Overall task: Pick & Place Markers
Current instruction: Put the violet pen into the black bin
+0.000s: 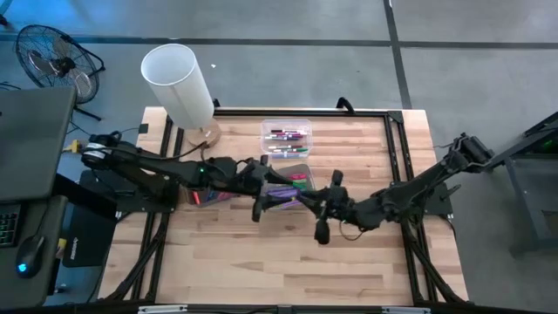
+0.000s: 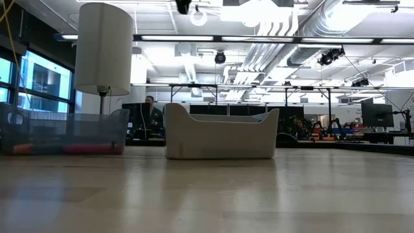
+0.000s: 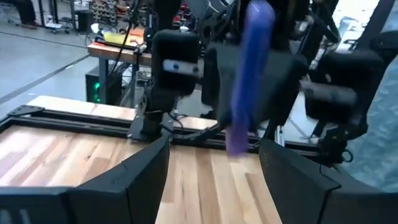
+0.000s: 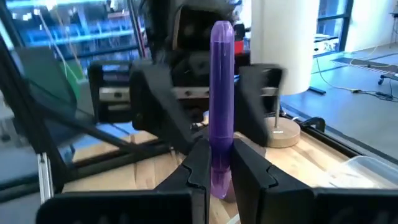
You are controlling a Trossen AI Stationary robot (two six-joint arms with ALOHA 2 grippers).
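From overhead I have both arms meeting near the middle of the tabletop (image 1: 261, 262). The right gripper (image 4: 219, 163) has its jaws clenched on a purple marker (image 4: 221, 99), which stands upright out of them, and it faces the left gripper (image 3: 211, 162) head-on. The left jaws are spread wide, and in the left wrist view the purple marker shows in the gap between them without touching either finger (image 3: 134, 174). This handover sits just at 6 o'clock of the grey bin (image 1: 295, 174), which holds green and pink markers (image 1: 298, 180). At 12 o'clock from that bin is a clear container (image 1: 286, 138) with more markers in it, close to the far edge of the tabletop. A white cylinder lamp (image 1: 179, 83) stands at the 10 o'clock corner on a round wooden base. A black frame rail (image 1: 397, 157) runs along the 12 and 3 o'clock edges. The whole 6 o'clock half of the tabletop is bare wood. Only a small dark tip of an arm shows at the top edge of the low view.
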